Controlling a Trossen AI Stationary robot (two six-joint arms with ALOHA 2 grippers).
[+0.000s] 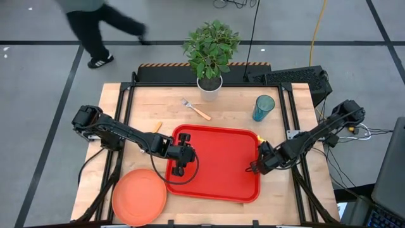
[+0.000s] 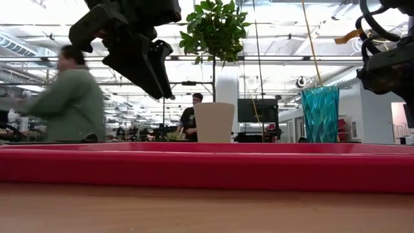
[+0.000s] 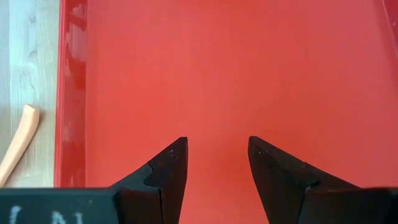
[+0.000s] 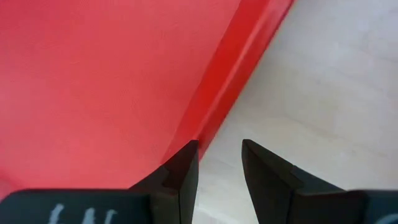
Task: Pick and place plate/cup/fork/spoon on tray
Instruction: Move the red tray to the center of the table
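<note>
The red tray [image 1: 218,164] lies in the table's middle, toward the near edge, with nothing on it. My left gripper [image 1: 180,156] hangs open above its left part, pointing down [image 3: 217,162]. My right gripper [image 1: 255,167] is open over the tray's right rim [image 4: 221,162], one finger above the rim, the other above the wood. The orange plate [image 1: 138,197] lies flat at the near left corner. The teal cup [image 1: 263,107] stands at the far right. The fork [image 1: 196,109] lies beyond the tray. The spoon's orange handle [image 3: 18,146] lies left of the tray; its bowl is hidden.
A white pot with a green plant [image 1: 211,57] stands at the far edge, near the fork. A dark keyboard [image 1: 294,79] lies beyond the cup. A person [image 2: 65,97] walks in the room behind the table's far left corner.
</note>
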